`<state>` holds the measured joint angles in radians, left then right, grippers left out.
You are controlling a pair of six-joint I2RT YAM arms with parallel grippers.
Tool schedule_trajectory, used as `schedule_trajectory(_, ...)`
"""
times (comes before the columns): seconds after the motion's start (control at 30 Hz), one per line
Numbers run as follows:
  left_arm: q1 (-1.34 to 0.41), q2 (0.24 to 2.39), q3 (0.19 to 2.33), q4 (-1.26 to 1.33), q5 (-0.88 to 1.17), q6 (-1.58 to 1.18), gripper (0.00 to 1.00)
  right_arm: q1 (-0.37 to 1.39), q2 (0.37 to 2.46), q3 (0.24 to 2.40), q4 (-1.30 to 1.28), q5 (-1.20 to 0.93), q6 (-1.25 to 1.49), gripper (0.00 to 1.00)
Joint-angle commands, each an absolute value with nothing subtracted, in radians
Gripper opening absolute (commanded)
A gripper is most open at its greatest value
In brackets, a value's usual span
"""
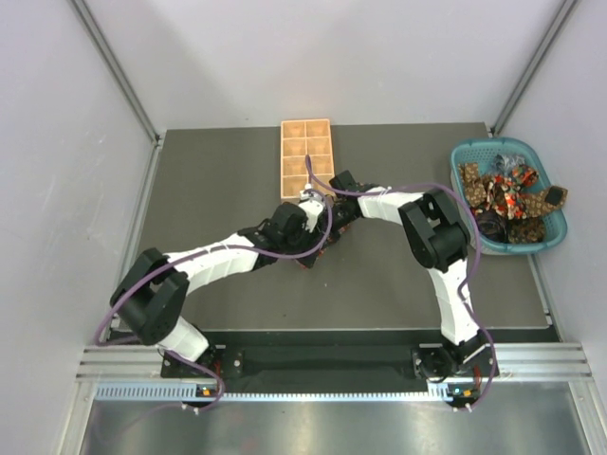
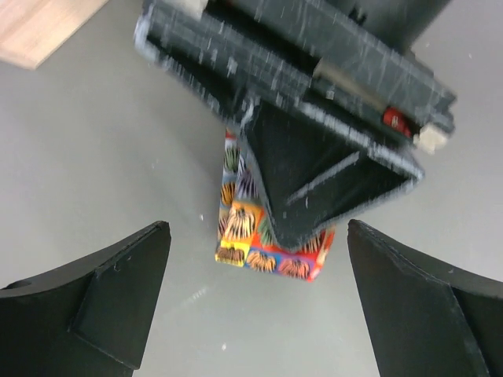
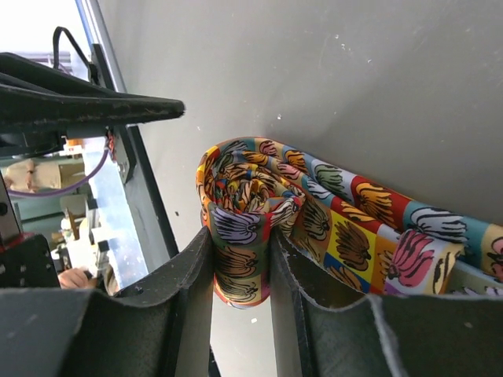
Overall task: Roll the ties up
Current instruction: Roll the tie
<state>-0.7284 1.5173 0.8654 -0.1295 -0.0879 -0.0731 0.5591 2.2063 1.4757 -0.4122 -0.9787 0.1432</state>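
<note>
Left arm: stretched forward and inward over the bench (image 1: 218, 180). The left gripper (image 2: 258, 236) faces the right one closely, jaws spread wide and holding nothing.
Right arm: elbow bent, forearm folded back toward mid-bench. The right gripper (image 3: 240, 259) has narrow jaws pinching the tie (image 3: 259, 204).
Tie: multicoloured square print, its rolled end clamped and the loose length trailing on the bench.
Bench: dark grey, with a wooden tray (image 1: 305, 156) at the far edge and a teal basket (image 1: 457, 156) of other ties (image 1: 507, 194) on the right.
Room: plain pale walls.
</note>
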Motion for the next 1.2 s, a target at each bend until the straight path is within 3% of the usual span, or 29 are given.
schedule_trajectory(0.0, -0.732, 1.569, 0.937, -0.162, -0.091, -0.014, 0.99, 0.548, 2.261, 1.508, -0.342, -0.850, 0.106, 0.27)
schedule_trajectory(0.27, -0.732, 1.631, 0.969, -0.206, 0.063, 0.058, 0.99, 0.537, 2.255, 1.511, -0.360, -0.795, 0.101, 0.27)
schedule_trajectory(0.63, -0.729, 1.724, 1.008, -0.245, -0.032, 0.063, 0.96, 0.537, 2.252, 1.505, -0.374, -0.752, 0.092, 0.27)
schedule_trajectory(0.8, -0.723, 1.764, 1.031, -0.268, -0.029, 0.066, 0.87, 0.537, 2.238, 1.488, -0.364, -0.746, 0.090, 0.27)
schedule_trajectory(0.93, -0.721, 1.787, 1.043, -0.281, -0.023, 0.071, 0.70, 0.538, 2.224, 1.465, -0.351, -0.739, 0.089, 0.28)
schedule_trajectory(1.07, -0.721, 1.790, 1.045, -0.293, -0.026, 0.069, 0.58, 0.541, 2.210, 1.448, -0.339, -0.723, 0.097, 0.30)
schedule_trajectory(1.17, -0.721, 1.792, 1.043, -0.311, -0.028, 0.063, 0.55, 0.540, 2.198, 1.436, -0.327, -0.712, 0.106, 0.36)
